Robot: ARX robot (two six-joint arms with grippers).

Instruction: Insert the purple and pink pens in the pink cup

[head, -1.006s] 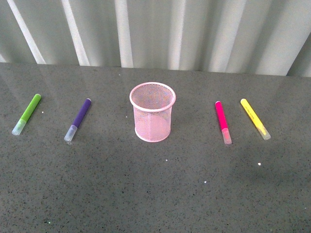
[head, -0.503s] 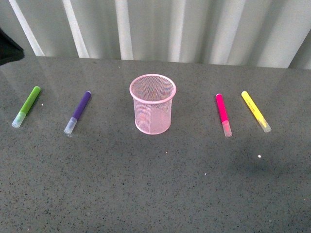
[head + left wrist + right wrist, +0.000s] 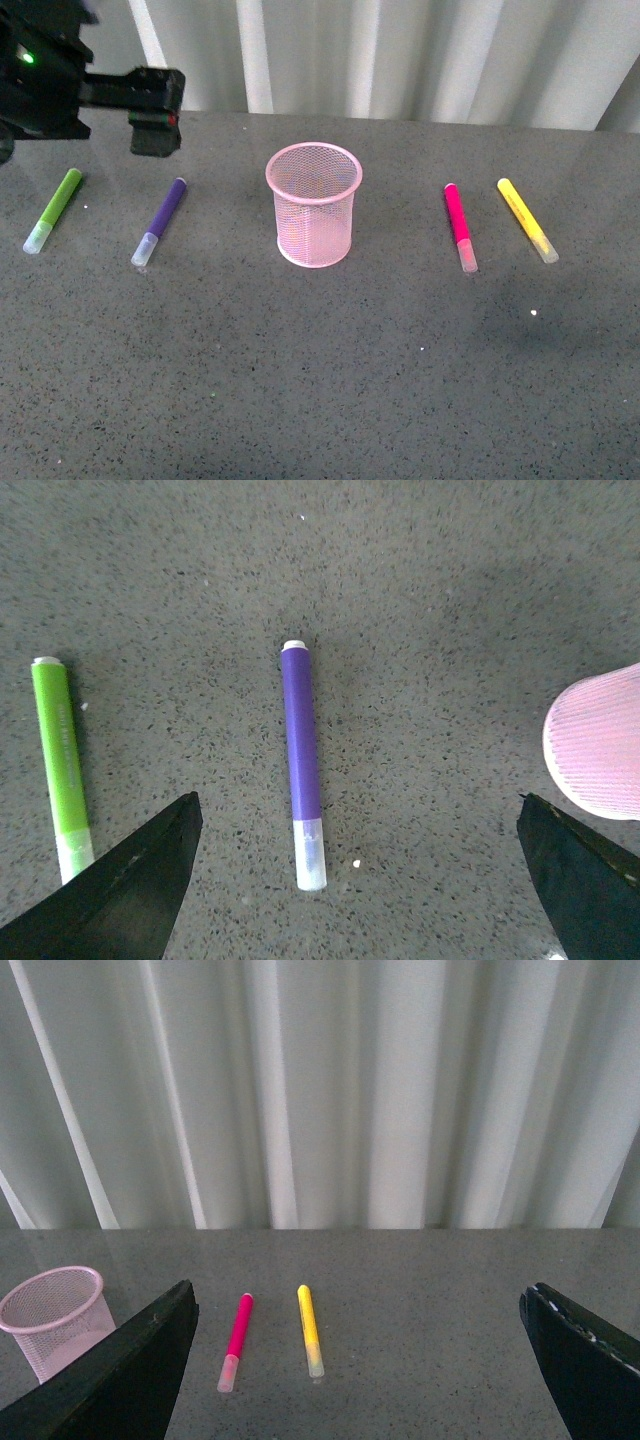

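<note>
Pink pen (image 3: 236,1341) between pink cup (image 3: 54,1312) and yellow marker (image 3: 310,1328) on grey table (image 3: 430,1345), white curtain (image 3: 400,1090) behind

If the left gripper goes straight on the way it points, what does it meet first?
Probably the dark purple marker pen, which lies between the fingers of the open left gripper; depth unclear.
</note>
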